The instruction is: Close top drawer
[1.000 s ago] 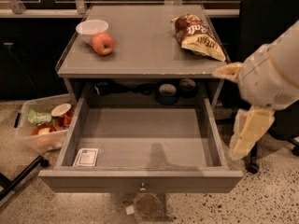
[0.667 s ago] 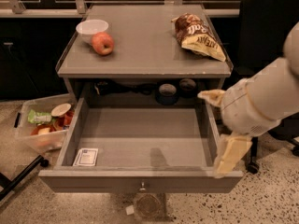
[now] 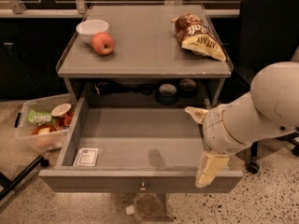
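Observation:
The top drawer point(image 3: 140, 180) is pulled wide open below the grey table top point(image 3: 145, 59). Its flat grey front faces me, with a small round metal knob point(image 3: 142, 186) at the centre. A small white card point(image 3: 86, 157) lies in its front left corner. My gripper point(image 3: 193, 147) is at the drawer's front right corner, on a thick white arm point(image 3: 261, 111) that comes in from the right. It is open and empty. One cream finger point(image 3: 196, 113) is over the drawer's right side wall. The other finger point(image 3: 208, 168) hangs over the right end of the drawer front.
On the table top are a white bowl point(image 3: 92, 28), a red apple point(image 3: 103, 43) and a chip bag point(image 3: 198, 36). Dark round objects point(image 3: 167, 92) sit in the recess behind the drawer. A clear bin of items point(image 3: 42, 125) stands on the floor at the left, a black chair point(image 3: 271, 31) at the right.
My arm has moved left and down, from beside the table's right edge to the drawer's front right corner. The drawer has not moved.

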